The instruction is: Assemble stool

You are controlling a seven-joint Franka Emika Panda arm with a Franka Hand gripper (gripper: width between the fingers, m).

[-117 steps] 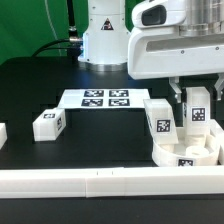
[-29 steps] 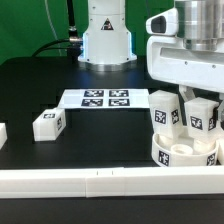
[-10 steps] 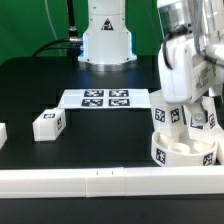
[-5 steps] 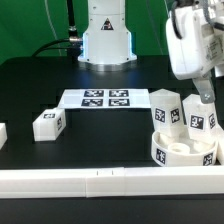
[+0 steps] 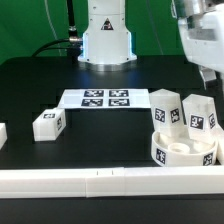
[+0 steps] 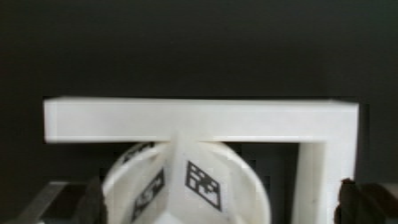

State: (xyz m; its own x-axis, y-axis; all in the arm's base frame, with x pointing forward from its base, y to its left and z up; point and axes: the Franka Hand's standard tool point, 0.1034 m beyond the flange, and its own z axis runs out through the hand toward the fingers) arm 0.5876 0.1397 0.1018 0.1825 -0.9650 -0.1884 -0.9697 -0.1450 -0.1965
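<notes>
The seat (image 5: 183, 152) is set by the border rail (image 5: 100, 182) at the exterior view's right, two legs (image 5: 165, 110) stood in it; a third leg (image 5: 47, 123) lies well apart on the tabletop (image 5: 40, 85). The claw (image 6: 210, 200) is held spread, empty. Loosely seated legs could be toppled when the third is fitted.

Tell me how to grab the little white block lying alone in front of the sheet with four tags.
Probably from straight above, pinching the loose leg across its two flat opposite sides. It lies low on the table with nothing touching it, so its top is open and the flat sides should hold steady.
</notes>
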